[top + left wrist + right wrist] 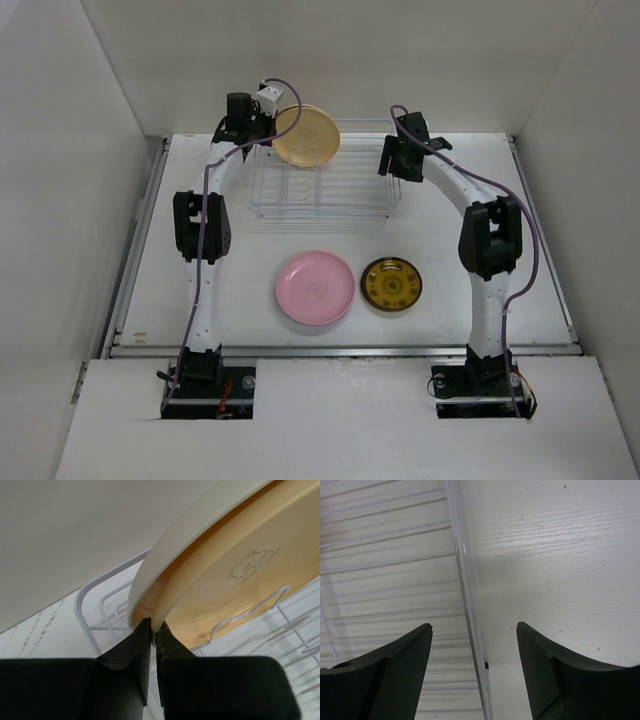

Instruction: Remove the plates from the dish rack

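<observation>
Looking down from the top, we see the dish rack (325, 190) sitting toward 12 o'clock on the white surface (500, 300). The left hand (154, 625) is closed tight on the rim of the yellow plate (307, 135) and pinches it between both fingers. That plate stands up on its edge at the rack's 11 o'clock corner, with a small drawing on its face. We cannot tell if its bottom edge touches the wires. The right hand (474, 625) hangs at the rack's 2 o'clock side. Its fingers are spread wide and hold nothing, and through the gap we see the rack's thin side wire (462, 570). The pink plate (315, 288) lies flat on the surface at 6 o'clock from the rack. The brown-gold plate (391, 284) lies flat just beside it, at its 3 o'clock, not touching it.
</observation>
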